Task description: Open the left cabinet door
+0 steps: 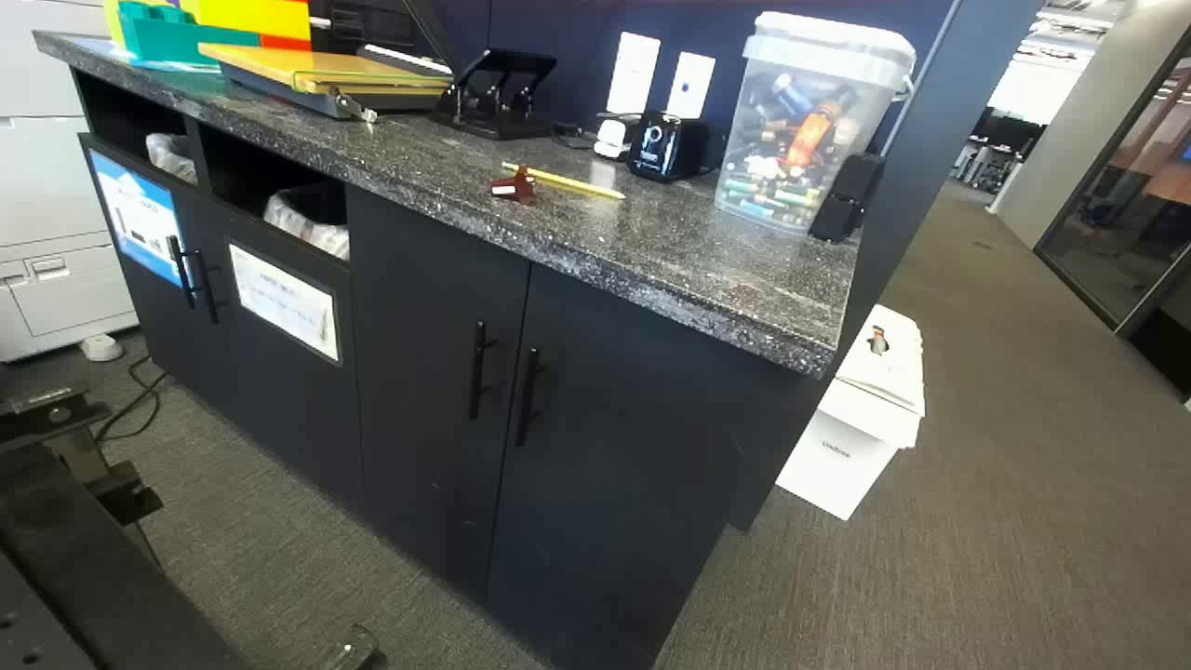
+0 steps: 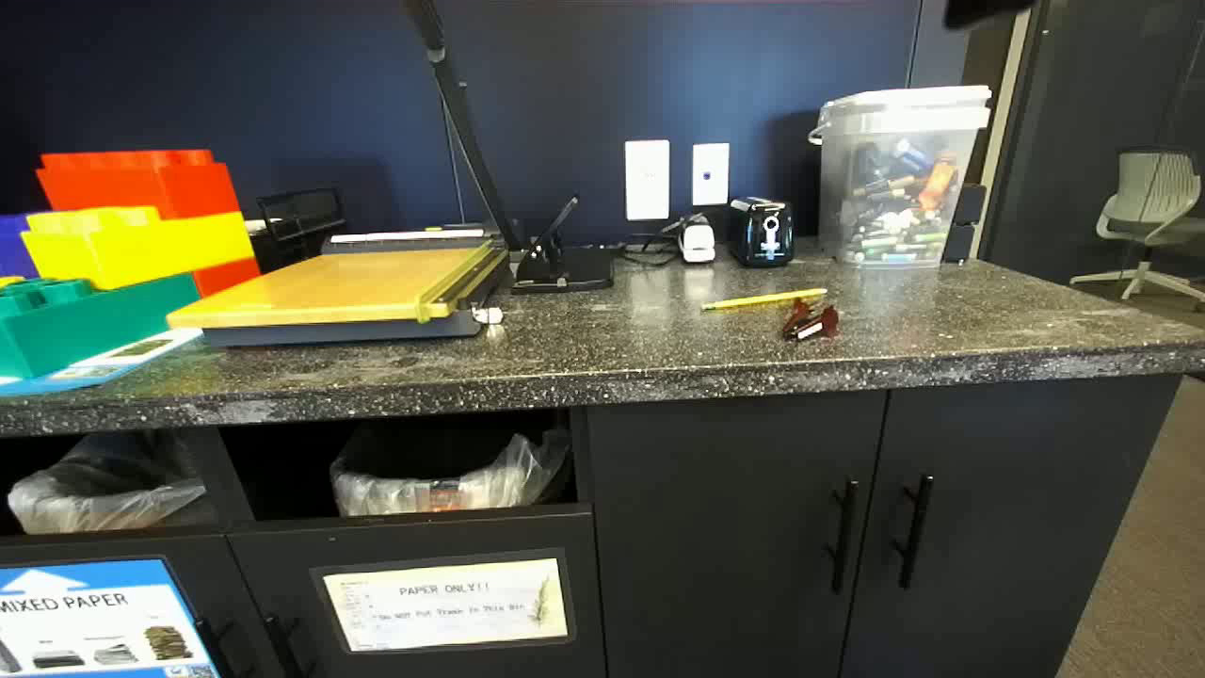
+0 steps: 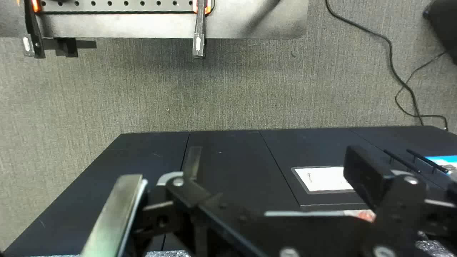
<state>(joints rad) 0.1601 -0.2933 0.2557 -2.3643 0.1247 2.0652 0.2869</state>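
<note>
Carpet (image 3: 221, 85) open between stand (image 3: 142, 25) and left cabinet door (image 1: 419, 372); twin handle (image 1: 527, 398) just beside door handle (image 1: 477, 370); countertop (image 1: 651, 242) above.

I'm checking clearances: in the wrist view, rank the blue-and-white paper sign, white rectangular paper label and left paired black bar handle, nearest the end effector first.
1. White rectangular paper label: right of centre.
2. Left black bar handle: farther right.
3. Blue-and-white paper sign: right edge, cropped.
</note>
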